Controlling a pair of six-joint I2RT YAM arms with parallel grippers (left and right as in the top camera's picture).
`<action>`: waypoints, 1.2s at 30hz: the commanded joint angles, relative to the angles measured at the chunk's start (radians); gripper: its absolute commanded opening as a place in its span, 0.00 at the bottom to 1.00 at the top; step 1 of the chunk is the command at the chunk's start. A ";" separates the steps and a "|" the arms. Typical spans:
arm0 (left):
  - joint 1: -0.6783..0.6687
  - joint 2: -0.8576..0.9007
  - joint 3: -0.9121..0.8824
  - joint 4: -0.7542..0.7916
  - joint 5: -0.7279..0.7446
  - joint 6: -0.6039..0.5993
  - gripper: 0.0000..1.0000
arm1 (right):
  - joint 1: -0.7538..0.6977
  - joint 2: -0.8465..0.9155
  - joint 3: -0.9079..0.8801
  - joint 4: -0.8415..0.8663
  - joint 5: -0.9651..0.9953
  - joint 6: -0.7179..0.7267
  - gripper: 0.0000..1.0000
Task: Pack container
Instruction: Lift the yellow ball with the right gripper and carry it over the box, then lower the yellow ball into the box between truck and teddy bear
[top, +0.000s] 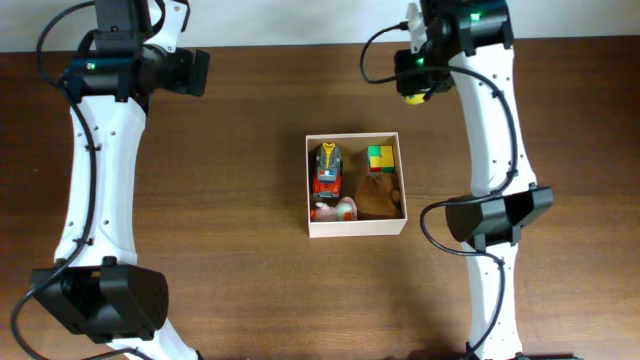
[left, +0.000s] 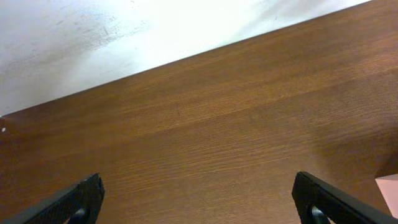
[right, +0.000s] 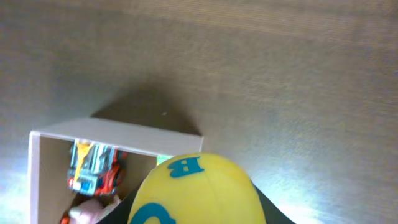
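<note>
Yellow blue-lettered ball (right: 196, 190) is sitting clamped in right gripper (top: 414, 90) beyond white cardboard container (top: 355, 229), probably going inside next; left gripper (left: 199, 202) is gaping empty.

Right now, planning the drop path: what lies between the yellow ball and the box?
Nothing: bare table separates ball from box, per overhead view.

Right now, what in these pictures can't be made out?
Right wrist view: the yellow ball covers the jaws of the right gripper and part of the box, which the bottom edge also cuts off.
Overhead: the brown toy and pink toy in the box are too small to identify.
Left wrist view: a pale corner at the right edge is cut off.
</note>
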 joint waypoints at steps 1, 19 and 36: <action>-0.002 -0.006 0.016 0.002 -0.003 -0.010 0.99 | 0.043 -0.003 0.012 -0.019 -0.035 0.008 0.36; -0.002 -0.006 0.016 0.002 -0.003 -0.010 0.99 | 0.179 -0.002 -0.256 -0.022 -0.066 0.007 0.33; -0.002 -0.006 0.016 0.002 -0.003 -0.010 0.99 | 0.186 -0.002 -0.431 0.009 -0.056 -0.019 0.34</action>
